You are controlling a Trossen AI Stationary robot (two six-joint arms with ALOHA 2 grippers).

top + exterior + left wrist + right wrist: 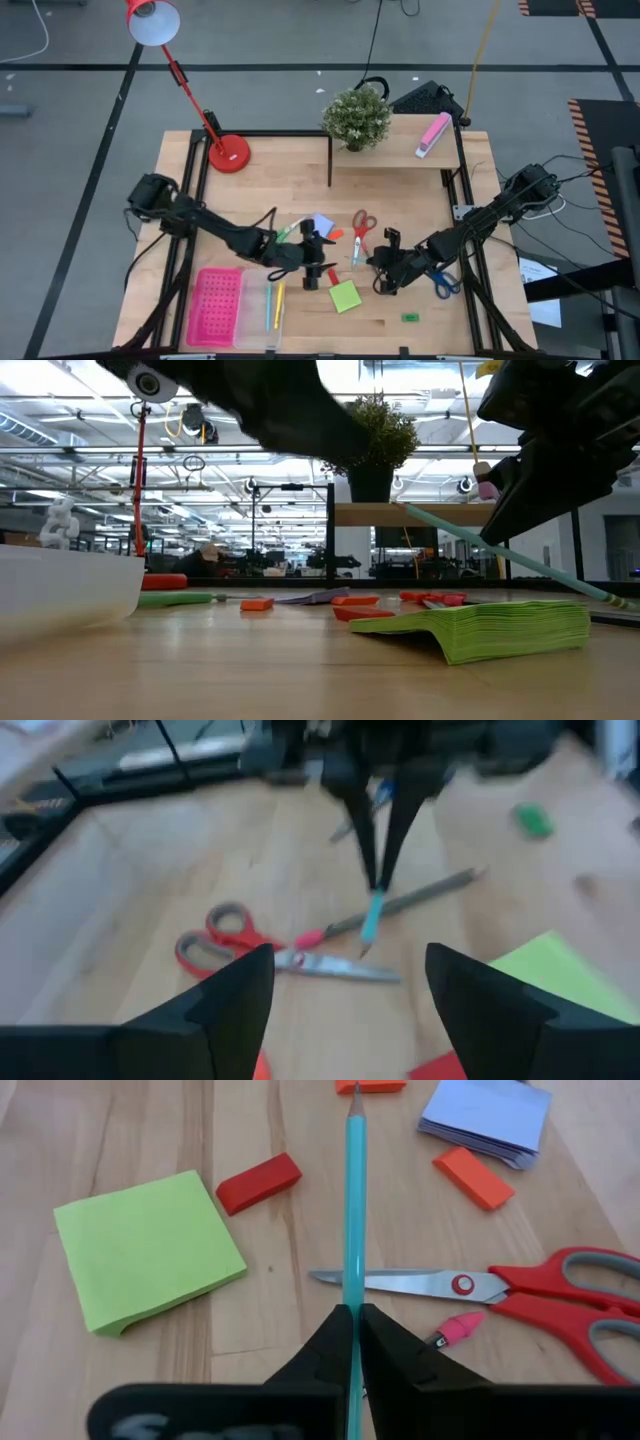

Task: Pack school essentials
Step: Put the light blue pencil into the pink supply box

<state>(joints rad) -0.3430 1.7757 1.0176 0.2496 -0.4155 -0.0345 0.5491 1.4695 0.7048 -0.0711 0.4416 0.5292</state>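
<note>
- The right gripper (352,1315) is closed on a turquoise pencil (354,1200) and holds it just above the table, over the blades of the red scissors (520,1295).
- The left gripper (350,990) hangs well above the middle of the table with its fingers wide apart and nothing between them. It points toward the red scissors and the held pencil.
- In the high view, a clear box (272,312) stands at the front of the table, just beside a pink tray (215,305). A few thin pens or pencils lie in the box already, so I judge the packing as started but far from finished.
- Many things are still on the table: the green note pad (345,296), the pale-blue note pad (487,1117), a red block (258,1182), an orange block (474,1177), the red scissors, blue scissors (443,283) near the right arm, and a small green block (410,317) near the front edge.
- A small pink piece (455,1326) lies just beside the red scissors; I cannot tell what it is.
- The held pencil probably must travel across to the clear box next, which is well apart from the right gripper.
</note>
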